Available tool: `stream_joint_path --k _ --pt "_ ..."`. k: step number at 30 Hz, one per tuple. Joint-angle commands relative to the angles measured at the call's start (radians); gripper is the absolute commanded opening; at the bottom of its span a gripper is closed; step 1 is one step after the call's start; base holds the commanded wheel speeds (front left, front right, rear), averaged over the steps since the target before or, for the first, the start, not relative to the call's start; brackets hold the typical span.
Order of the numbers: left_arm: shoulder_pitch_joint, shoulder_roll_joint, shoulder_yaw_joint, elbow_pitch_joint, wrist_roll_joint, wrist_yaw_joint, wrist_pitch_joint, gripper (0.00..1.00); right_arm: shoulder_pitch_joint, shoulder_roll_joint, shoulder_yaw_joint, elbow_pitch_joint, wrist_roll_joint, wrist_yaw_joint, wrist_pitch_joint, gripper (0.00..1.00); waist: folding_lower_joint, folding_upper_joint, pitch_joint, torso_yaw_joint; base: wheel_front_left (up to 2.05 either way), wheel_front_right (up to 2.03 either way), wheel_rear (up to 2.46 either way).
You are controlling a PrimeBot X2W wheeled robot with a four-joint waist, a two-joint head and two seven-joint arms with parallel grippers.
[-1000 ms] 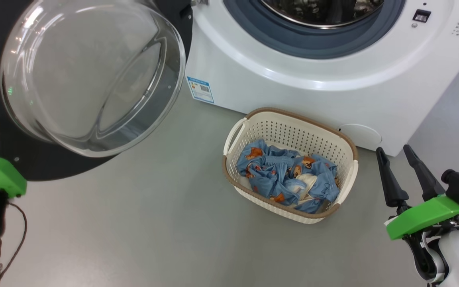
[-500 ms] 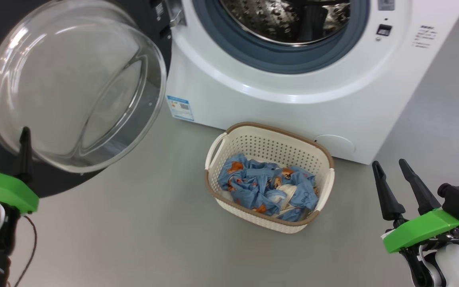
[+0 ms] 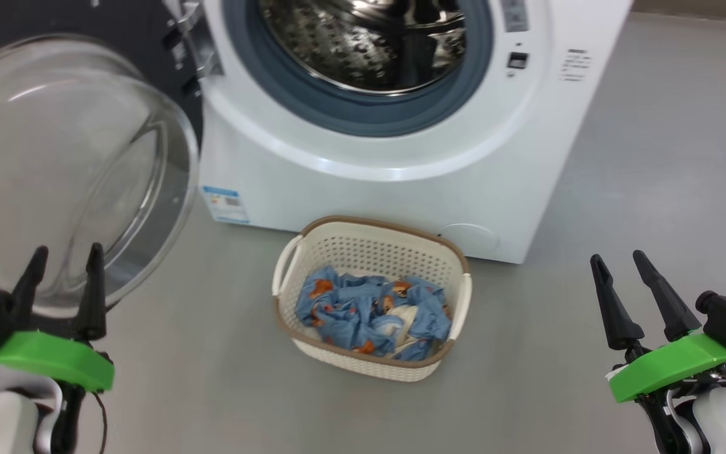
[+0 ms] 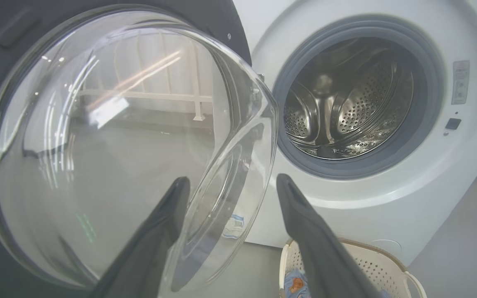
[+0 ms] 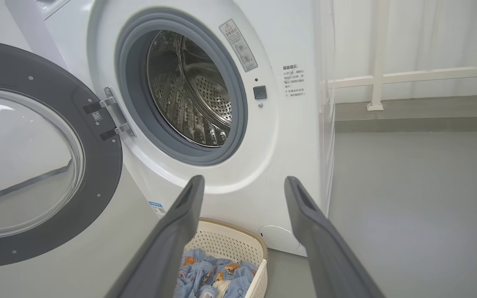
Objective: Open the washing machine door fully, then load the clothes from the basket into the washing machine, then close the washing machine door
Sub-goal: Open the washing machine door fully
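Left hand: spread, empty, facing door; right hand: same, facing washing machine

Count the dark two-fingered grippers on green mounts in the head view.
2. The left gripper is lower left, before the round black washing machine door; the right gripper lower right, over grey floor. Both open.

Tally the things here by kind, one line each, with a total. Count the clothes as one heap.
washing machine: 1
washing machine door: 1
basket: 1
heap of clothes: 1
grippers: 2 (left gripper, right gripper)
Total: 6
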Motion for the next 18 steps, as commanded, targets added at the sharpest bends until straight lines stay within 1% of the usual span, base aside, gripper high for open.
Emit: stream_joint_path --k 1,8,13,18 --pt "0.009 0.046 0.040 -0.065 -0.004 0.021 0.002 1.00 0.010 -0.018 0.017 -0.032 -0.004 0.008 -0.012 1.00 0.0001 0.0000 -0.023 -0.056 0.00 0.00 0.00" --pt "0.117 0.036 0.056 -0.210 -0.027 0.076 0.025 1.00 0.010 -0.024 0.022 -0.050 -0.014 0.008 -0.012 1.00 0.0001 0.0000 -0.033 -0.141 0.00 0.00 0.00" --pt "0.172 0.018 0.055 -0.286 -0.038 0.102 0.029 1.00 0.011 -0.029 0.021 -0.056 -0.017 0.008 -0.012 1.00 0.0001 0.0000 -0.035 -0.190 0.00 0.00 0.00" --pt "0.209 0.003 0.045 -0.333 -0.039 0.120 0.031 1.00 0.007 -0.039 0.024 -0.058 -0.018 0.008 -0.012 1.00 0.0001 0.0000 -0.037 -0.229 0.00 0.00 0.00"
